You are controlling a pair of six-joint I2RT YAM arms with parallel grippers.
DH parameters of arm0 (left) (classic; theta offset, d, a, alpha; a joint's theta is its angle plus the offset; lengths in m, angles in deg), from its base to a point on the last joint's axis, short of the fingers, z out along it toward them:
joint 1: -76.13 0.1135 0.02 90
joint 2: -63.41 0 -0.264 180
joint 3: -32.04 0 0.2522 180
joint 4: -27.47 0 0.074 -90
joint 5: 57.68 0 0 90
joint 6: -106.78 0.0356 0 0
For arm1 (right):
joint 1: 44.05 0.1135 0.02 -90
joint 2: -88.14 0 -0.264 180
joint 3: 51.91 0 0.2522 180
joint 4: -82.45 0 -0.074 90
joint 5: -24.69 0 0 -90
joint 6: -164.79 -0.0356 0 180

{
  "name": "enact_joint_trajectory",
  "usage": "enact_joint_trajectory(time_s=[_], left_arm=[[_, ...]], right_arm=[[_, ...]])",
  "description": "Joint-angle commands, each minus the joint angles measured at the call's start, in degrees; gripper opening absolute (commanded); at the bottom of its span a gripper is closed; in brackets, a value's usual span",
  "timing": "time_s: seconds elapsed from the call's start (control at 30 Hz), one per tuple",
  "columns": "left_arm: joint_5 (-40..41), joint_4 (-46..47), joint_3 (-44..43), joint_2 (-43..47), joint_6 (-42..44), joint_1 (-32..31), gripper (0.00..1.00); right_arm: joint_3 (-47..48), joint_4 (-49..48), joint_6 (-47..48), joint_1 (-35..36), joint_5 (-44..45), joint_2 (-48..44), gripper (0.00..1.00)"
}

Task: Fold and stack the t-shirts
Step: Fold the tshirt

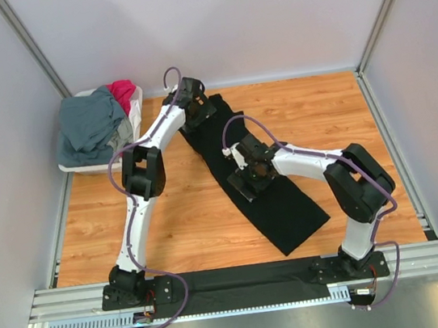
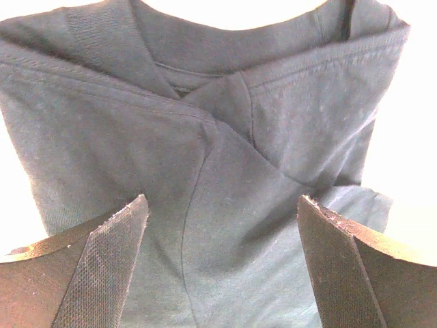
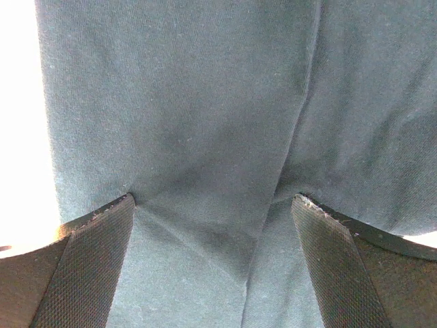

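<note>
- Lying on the wooden table (image 1: 342,114): one black shirt (image 1: 286,203), in a long strip.
- Two arms bend over it, left gripper (image 1: 197,110) at the collar, right gripper (image 1: 250,179) mid-strip, both jaws spread wide.
- One white basket (image 1: 72,164), far left, holds one grey-blue shirt (image 1: 91,125), one magenta shirt (image 1: 122,92) and one lighter grey garment.

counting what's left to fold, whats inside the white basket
A slate grey-blue t-shirt heaped in the white basket, a magenta-red t-shirt at its far side. A lighter grey garment shows partly beneath them.
</note>
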Motion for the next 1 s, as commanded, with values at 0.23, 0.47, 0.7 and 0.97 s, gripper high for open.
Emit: enact_joint_trajectory(time_s=[0.23,0.47,0.7,0.97], left_arm=[[-6.6,4.6,-5.7,-7.7,-5.2,-1.3,0.98],[-7.2,6.2,-6.8,-10.4,-6.7,-2.8,0.99],[-7.0,8.9,-8.7,-11.9,-8.3,-2.8,0.99],[-7.2,10.5,-11.5,-14.1,-8.5,-2.5,0.99]], right_arm=[[8.5,3.1,-22.9,3.9,0.5,6.9,1.0],[10.6,3.6,-26.1,6.8,2.2,9.1,1.0],[11.4,-0.8,-33.3,7.0,-1.0,9.1,1.0],[13.3,4.2,-37.0,6.4,-1.6,9.0,1.0]])
